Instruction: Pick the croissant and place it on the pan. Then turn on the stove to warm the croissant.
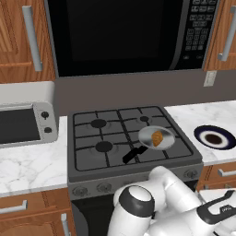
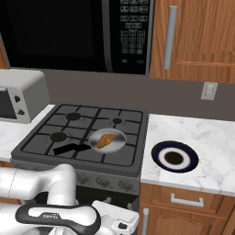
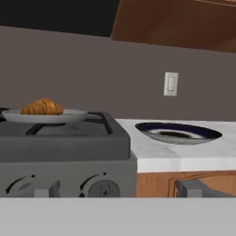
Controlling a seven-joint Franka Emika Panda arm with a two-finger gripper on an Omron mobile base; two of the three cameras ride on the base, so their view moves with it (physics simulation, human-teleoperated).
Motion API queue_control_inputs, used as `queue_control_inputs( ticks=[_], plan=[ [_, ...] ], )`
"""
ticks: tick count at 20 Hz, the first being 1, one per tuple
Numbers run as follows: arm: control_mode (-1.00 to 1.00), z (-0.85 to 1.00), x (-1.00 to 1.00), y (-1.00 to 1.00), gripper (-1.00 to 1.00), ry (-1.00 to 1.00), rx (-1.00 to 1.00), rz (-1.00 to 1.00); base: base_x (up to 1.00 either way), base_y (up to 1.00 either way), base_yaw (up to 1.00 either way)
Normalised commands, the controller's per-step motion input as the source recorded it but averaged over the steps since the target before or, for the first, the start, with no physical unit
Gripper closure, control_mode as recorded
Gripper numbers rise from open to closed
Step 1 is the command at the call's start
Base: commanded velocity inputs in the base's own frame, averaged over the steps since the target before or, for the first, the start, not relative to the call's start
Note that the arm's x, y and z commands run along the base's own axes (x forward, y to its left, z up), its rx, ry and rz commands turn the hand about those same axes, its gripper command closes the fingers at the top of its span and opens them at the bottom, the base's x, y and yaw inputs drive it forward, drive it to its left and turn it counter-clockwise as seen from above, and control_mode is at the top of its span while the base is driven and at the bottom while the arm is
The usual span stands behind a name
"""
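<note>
While the croissant (image 1: pixel 157 138) is lying inside the frying pan (image 1: pixel 148 135), I am seeing that pan sitting on the front right burner of the stove (image 1: pixel 92 156), its black handle pointing toward the left. My claw is hanging low before the stove's front knobs (image 3: pixel 102 187), jaws spread wide and holding nothing. Right of the stove, a dark blue plate (image 2: pixel 161 152) is resting on the marble desk (image 2: pixel 215 137).

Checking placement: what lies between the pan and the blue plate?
In the right base view, just stove grate and bare marble counter separate the pan from the plate.
</note>
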Motion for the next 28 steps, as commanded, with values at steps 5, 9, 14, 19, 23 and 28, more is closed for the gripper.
queue_control_inputs(
  ticks=[5,9,14,19,23,28],
  plan=[
    [-1.0,0.0,0.07,0.19,-1.0,-0.07,0.0,-0.03,0.0,0.0,0.0],
    [-1.0,-0.05,0.82,0.51,-1.0,-0.06,-0.1,-0.2,0.0,0.0,0.0],
    [-1.0,-0.01,0.71,0.56,-1.0,-0.07,-0.12,-0.23,0.0,0.0,0.0],
    [-1.0,0.0,0.5,0.4,-1.0,-0.06,-0.06,-0.18,0.0,0.0,0.0],
    [-1.0,0.03,0.69,0.35,-1.0,-0.08,-0.07,-0.19,0.0,0.0,0.0],
    [-1.0,0.0,0.15,0.13,-1.0,-0.03,-0.02,-0.06,0.0,0.0,0.0]
  ],
)
